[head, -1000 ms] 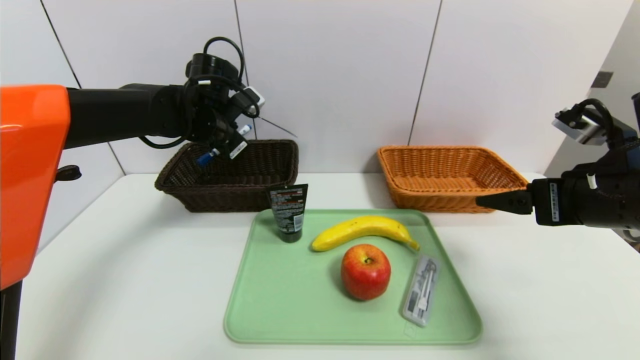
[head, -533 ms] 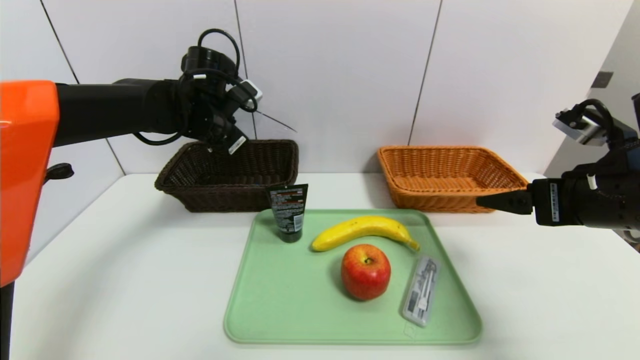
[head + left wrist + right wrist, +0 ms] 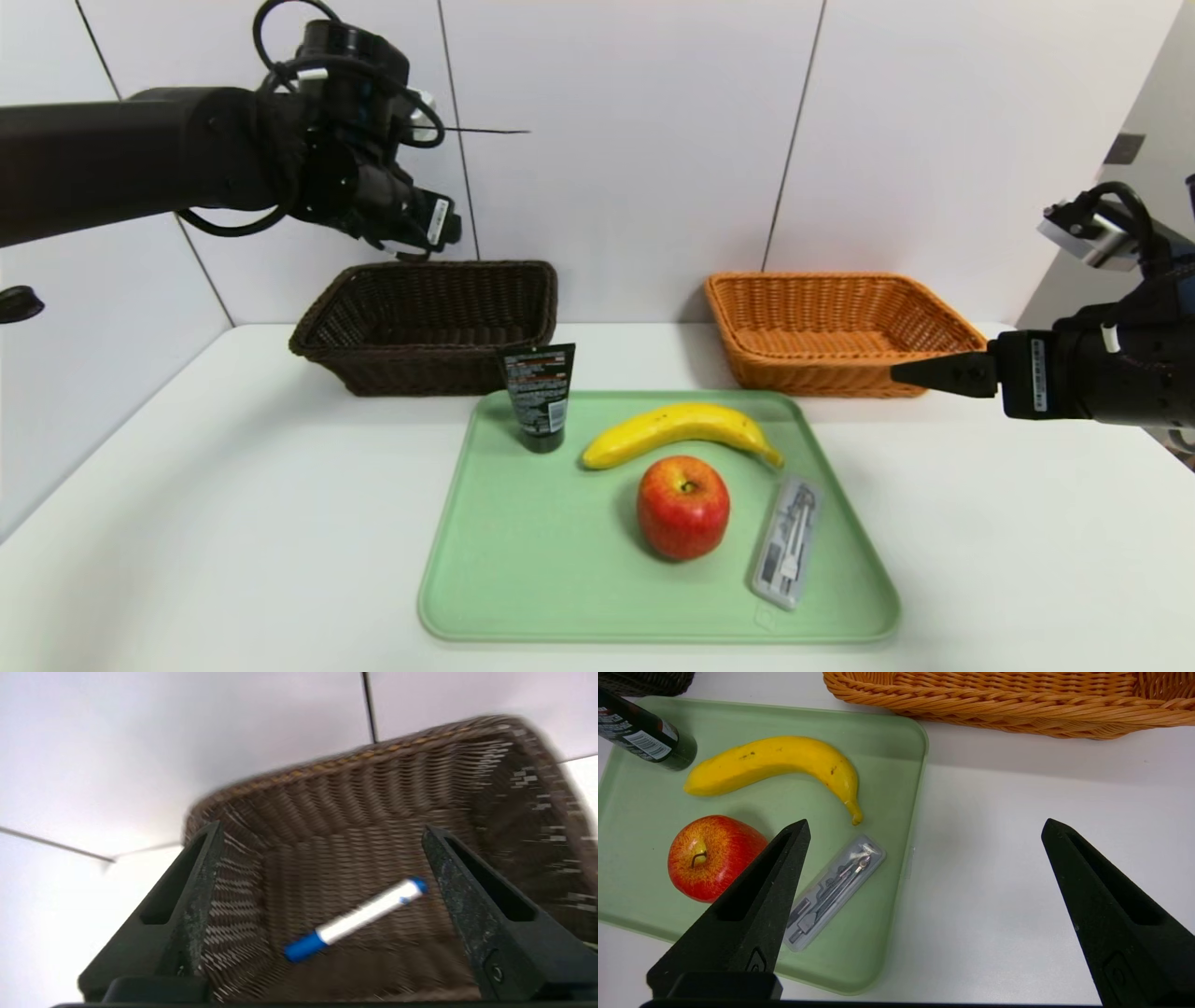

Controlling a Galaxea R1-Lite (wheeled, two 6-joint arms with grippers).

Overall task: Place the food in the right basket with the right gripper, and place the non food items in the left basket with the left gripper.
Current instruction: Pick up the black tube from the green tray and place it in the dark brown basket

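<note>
The white marker with a blue cap (image 3: 355, 919) lies loose on the floor of the dark brown left basket (image 3: 429, 327). My left gripper (image 3: 320, 828) hangs open high above that basket (image 3: 373, 793), holding nothing. On the green tray (image 3: 448, 597) are the black tube (image 3: 540, 397), standing on its cap, the banana (image 3: 677, 429), the apple (image 3: 682, 507) and the flat clear case (image 3: 786, 541). My right gripper (image 3: 925, 823) is open and empty over the bare table, just right of the tray and in front of the orange right basket (image 3: 831, 331).
Both baskets stand against the white back wall, with a gap of white table between them. The tray (image 3: 896, 896) fills the middle of the table. Open tabletop lies to its left and right. The left arm (image 3: 140, 159) reaches in high from the left.
My left gripper has opened and let go of the marker, which now lies in the dark basket. The left arm has risen well above the basket. The right arm has not moved.
</note>
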